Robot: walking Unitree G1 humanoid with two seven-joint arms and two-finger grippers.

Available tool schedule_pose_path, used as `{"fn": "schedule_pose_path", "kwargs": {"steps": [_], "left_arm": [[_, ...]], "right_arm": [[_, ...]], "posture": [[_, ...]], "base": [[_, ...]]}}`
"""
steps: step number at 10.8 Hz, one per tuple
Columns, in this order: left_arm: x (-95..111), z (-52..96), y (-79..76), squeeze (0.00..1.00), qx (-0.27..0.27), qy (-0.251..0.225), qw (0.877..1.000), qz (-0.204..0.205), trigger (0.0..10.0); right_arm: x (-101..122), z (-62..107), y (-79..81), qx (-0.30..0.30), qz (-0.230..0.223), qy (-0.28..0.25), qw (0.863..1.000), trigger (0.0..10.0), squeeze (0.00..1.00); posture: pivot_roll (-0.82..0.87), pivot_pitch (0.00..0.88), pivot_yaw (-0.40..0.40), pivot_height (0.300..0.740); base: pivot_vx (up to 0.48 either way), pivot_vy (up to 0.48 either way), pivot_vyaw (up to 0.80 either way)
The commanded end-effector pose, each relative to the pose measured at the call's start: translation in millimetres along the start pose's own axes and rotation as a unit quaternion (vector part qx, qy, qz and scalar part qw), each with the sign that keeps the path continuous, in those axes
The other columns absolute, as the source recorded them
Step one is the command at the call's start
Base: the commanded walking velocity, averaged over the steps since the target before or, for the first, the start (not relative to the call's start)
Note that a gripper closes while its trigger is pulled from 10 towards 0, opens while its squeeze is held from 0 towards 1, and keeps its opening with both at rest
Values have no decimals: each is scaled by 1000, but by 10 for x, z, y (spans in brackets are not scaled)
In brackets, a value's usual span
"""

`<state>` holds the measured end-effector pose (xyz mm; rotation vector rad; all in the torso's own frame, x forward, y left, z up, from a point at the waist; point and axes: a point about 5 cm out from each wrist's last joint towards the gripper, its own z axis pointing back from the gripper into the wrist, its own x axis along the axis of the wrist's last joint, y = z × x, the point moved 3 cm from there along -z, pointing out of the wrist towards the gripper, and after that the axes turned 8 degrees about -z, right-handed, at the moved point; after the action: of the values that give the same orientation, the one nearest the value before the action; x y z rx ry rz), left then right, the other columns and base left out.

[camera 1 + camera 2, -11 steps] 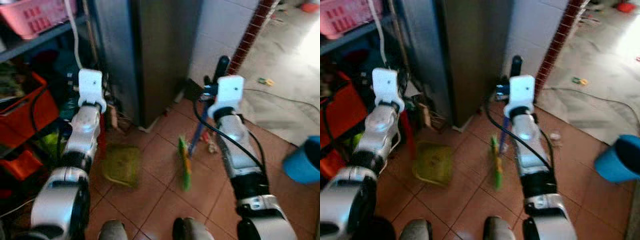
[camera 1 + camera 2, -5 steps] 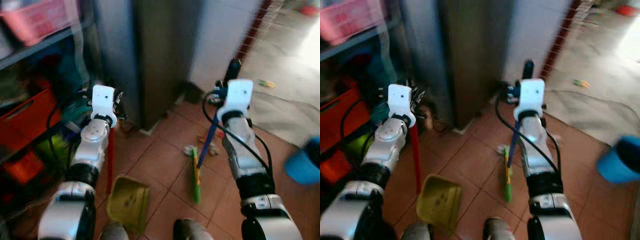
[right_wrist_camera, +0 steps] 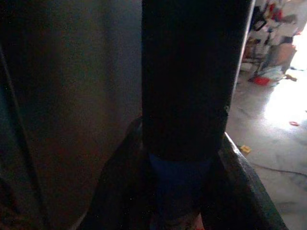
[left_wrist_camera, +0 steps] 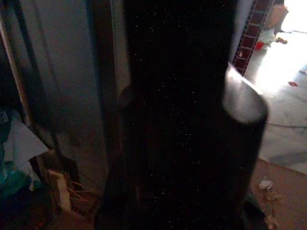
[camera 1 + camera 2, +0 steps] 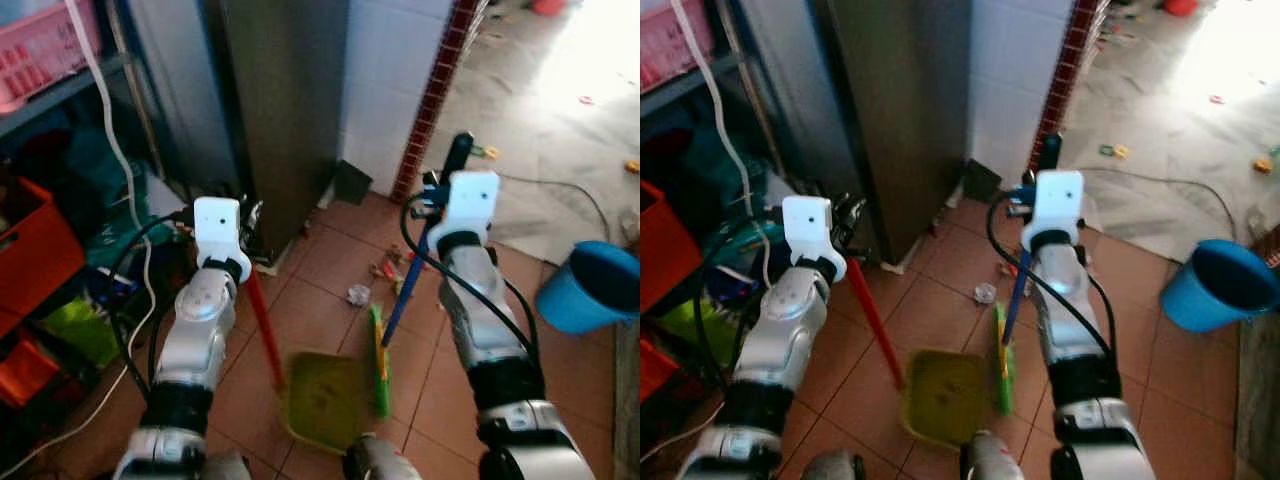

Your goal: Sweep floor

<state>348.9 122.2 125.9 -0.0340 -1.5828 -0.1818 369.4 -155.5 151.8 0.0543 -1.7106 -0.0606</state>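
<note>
The blue-handled broom point(image 5: 405, 290) is clamped in the right claw point(image 5: 447, 175) — its green head rests beside the green dustpan point(image 5: 325, 400). The dustpan's red handle point(image 5: 262, 330) is gripped by the left claw point(image 5: 235, 215); both arms are extended forward.

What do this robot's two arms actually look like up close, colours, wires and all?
Both arms are shiny silver tubes broken by black bands at the joints. The left arm and right arm each end in a white boxy block at the wrist, left and right. Black cables loop loosely along both forearms. Beyond each block sit dark gripper parts, too shaded to describe further.
</note>
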Motion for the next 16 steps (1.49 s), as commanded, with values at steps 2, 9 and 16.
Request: {"fn": "schedule_pose_path", "kwargs": {"steps": [2,9,16], "left_arm": [[178,26,17,0,11,-24,1000,11,10000],[279,-135,-129,0,-22,-18,999,21,10000],[218,-97,-171,0,-28,-8,999,21,10000]], "right_arm": [[58,20,-39,8,4,-4,1000,10000,0],[150,-37,-148,-4,3,-15,1000,10000,0],[70,26,-146,-7,7,-5,1000,10000,0]], "posture": [[39,52,-61,740],[-1,0,-21,740],[5,34,-39,740]], "base": [[0,0,-400],[0,-142,-172],[0,-223,0]]}}
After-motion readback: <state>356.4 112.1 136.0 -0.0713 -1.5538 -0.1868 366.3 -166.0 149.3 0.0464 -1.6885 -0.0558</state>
